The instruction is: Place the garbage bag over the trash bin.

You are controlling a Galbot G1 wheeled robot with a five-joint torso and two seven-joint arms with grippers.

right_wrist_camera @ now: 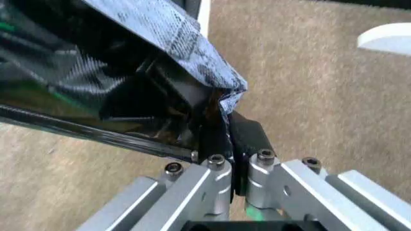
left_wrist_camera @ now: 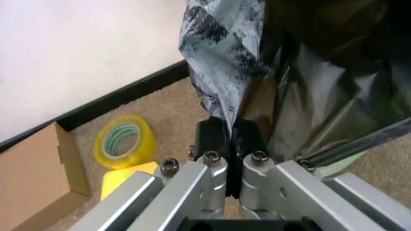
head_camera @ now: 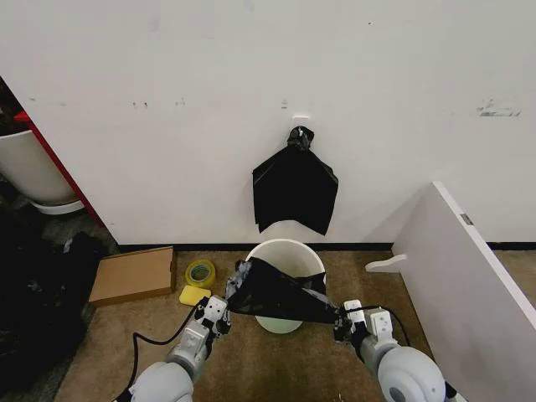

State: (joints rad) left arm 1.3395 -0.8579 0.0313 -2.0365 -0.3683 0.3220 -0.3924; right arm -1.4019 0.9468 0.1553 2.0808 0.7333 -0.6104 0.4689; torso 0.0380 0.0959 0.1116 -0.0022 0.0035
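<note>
The left gripper point(head_camera: 228, 306) and right gripper point(head_camera: 339, 321) are each clamped on an edge of the bag point(head_camera: 272, 293), stretching it between them. The left wrist view shows its fingers point(left_wrist_camera: 215, 137) pinching the plastic; the right fingers point(right_wrist_camera: 247, 137) do likewise. The bag hangs over the near side of the bin point(head_camera: 289, 254), which stands on carpet by the wall. Tape point(head_camera: 200, 273) and a cardboard box point(head_camera: 132, 275) lie left of the bin.

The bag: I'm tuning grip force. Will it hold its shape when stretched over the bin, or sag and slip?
Likely floppy: the bag sags and creases between the left gripper and right gripper, both shut on its edges. Probably slippery, since its film looks glossy. It seems very light, so draping it should hardly push the bin.
</note>
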